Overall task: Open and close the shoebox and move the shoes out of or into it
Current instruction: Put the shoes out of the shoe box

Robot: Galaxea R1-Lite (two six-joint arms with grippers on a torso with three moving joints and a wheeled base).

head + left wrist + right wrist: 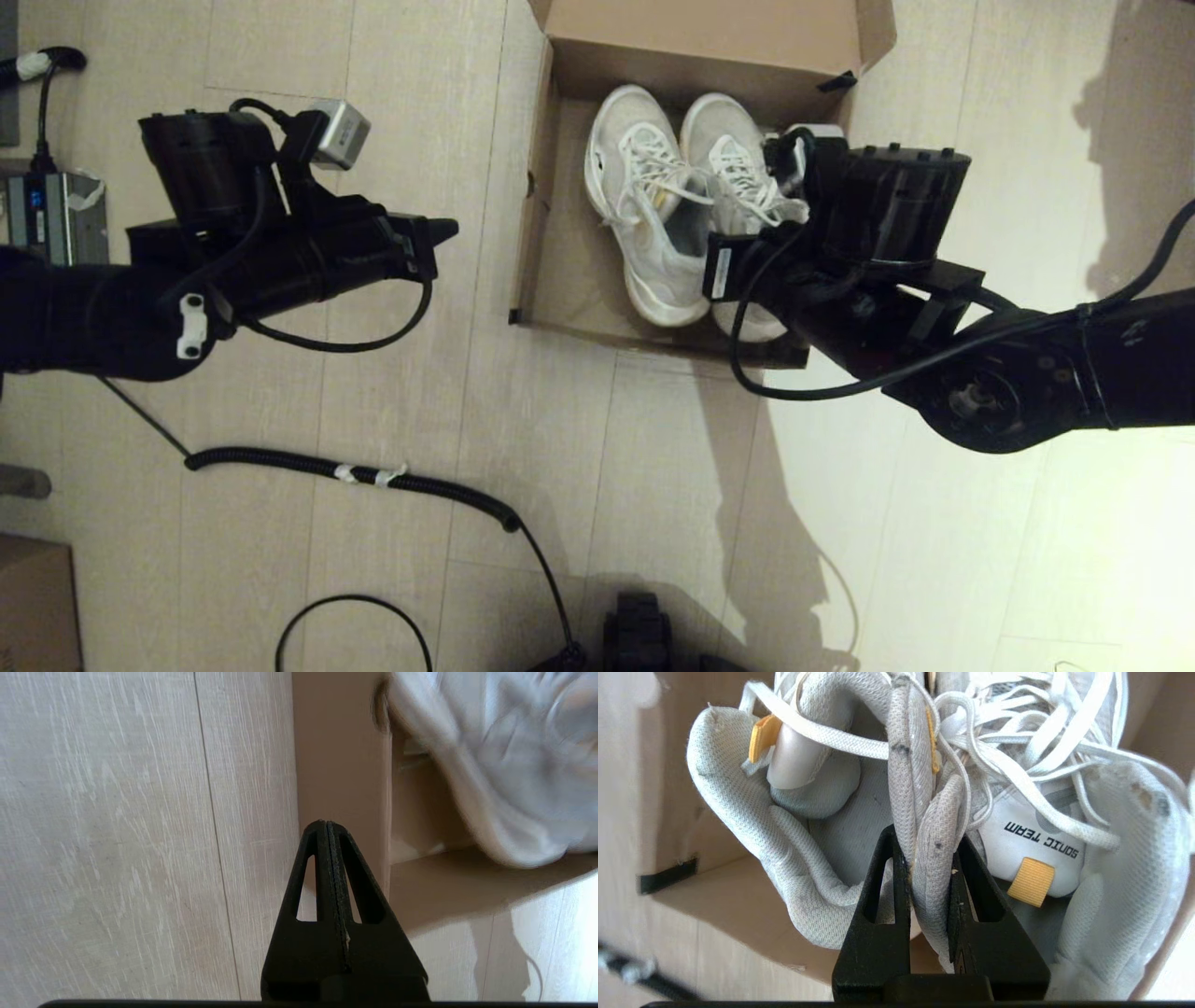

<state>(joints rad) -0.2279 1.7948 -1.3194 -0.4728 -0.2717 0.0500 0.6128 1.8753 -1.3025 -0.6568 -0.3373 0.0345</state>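
The pair of white lace-up mesh sneakers (686,201) sat inside the open brown cardboard shoebox (551,243) on the pale wood-plank floor (523,485). The right gripper (930,858) had its black fingers pinched on both shoes' inner collars — heels perhaps lifted slightly. The left gripper (327,828) hung beside the box's wall — fingers pressed together, holding nothing.
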